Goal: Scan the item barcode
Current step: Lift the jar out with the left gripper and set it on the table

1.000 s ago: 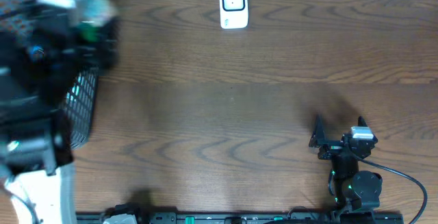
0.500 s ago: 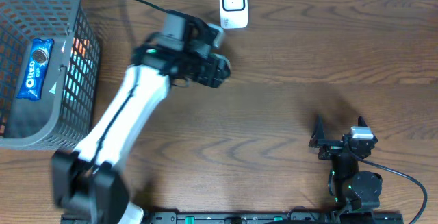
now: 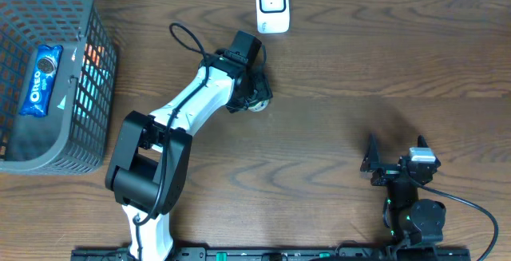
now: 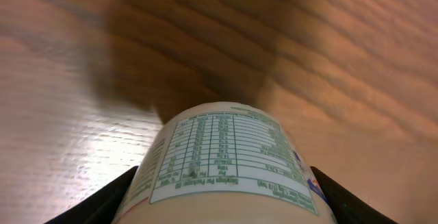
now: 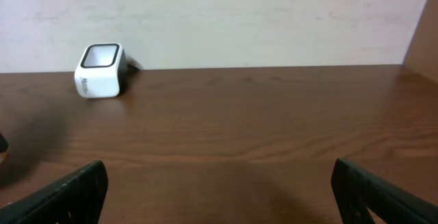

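Observation:
The item (image 4: 229, 162) is a cream-coloured round container with a green nutrition table on its label; no barcode shows. My left gripper (image 4: 226, 207) is shut on it, one dark finger on each side. In the overhead view this gripper (image 3: 250, 92) hangs over the table just below and left of the white scanner (image 3: 272, 6), with a pale part of the item (image 3: 258, 103) peeking out beneath it. My right gripper (image 3: 395, 151) rests at the front right, open, with nothing between its fingers (image 5: 75, 186). From there the scanner (image 5: 100, 70) stands far off at the wall.
A grey plastic basket (image 3: 88, 125) stands at the far left and holds a blue Oreo pack (image 3: 41, 79). The wall runs along the table's back edge behind the scanner. Bare wood lies between the two arms.
My left arm has swung from over the basket at the far left to the right, carrying the item to a spot just below the scanner. The right arm has not moved.

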Controlling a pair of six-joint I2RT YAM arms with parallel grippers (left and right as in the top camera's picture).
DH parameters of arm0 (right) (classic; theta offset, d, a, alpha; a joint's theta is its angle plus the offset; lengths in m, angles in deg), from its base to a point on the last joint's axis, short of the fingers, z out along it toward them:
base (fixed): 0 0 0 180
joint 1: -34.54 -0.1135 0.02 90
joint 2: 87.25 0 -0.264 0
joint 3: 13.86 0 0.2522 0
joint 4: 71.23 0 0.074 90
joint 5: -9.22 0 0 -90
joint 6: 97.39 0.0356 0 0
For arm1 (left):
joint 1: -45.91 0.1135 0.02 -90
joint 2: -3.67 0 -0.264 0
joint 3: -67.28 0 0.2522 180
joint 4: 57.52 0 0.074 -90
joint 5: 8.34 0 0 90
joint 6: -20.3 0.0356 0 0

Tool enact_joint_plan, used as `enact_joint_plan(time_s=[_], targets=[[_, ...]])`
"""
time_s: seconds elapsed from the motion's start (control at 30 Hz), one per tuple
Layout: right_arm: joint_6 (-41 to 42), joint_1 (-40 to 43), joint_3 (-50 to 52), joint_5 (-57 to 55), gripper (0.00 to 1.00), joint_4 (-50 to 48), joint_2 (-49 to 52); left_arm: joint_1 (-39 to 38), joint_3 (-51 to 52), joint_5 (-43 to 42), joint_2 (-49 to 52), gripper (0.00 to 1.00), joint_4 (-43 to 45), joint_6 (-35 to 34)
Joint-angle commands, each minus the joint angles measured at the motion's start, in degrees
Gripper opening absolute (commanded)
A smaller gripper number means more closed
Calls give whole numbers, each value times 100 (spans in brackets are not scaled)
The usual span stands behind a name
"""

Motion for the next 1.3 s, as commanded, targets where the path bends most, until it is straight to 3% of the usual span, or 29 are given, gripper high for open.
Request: enact_joint_plan(time_s=[0.0,0.1,0.13,0.27,0.3,0.43,0.6,0.67,0.77,0.93,0.97,1.03,1.13,1.2,1.27], targets=[[-44,24,7,9,99,17,-20,-98,-11,496,-37,67,-157,-1056],[-46,24,7,9,99,17,-20,-205,-9,796,-37,67,-450,-1598],[-46,24,7,9,99,17,-20,-282,-9,920,-37,72,-514,-1873],[-44,24,7,9,99,17,-20,-396,-9,955,-37,73,-455,-2118],[-44,24,7,9,99,17,-20,-404,-11,957,-37,98,-455,-2118],[-46,24,7,9,99,17,-20,-411,-31,1097,-87,98,-433,-1797],[-46,24,7,9,99,17,-20,-404,-437,1600,-472,97,-828,-389],[-44,24,7,9,99,17,-20,-396,-804,2192,-817,98,-1294,184],[-44,24,7,9,99,17,-20,-332,-1606,3045,-1589,98,-1790,1639],[-44,24,7,9,99,17,-20,-114,-2358,3077,-2754,98,-1646,4096],[-44,24,7,9,99,17,-20,26,-2369,3077,-3222,98,-1550,4857],[-44,24,7,9,99,17,-20,280,-2369,3086,-3613,98,-1550,5593],[-44,24,7,9,99,17,-20,997,-2369,3213,-3954,98,-1550,5425],[-44,24,7,11,99,17,-20,1799,-2369,3211,-4037,98,-1574,4642],[-44,24,7,9,99,17,-20,2739,-2356,3209,-3989,98,-1742,3324]])
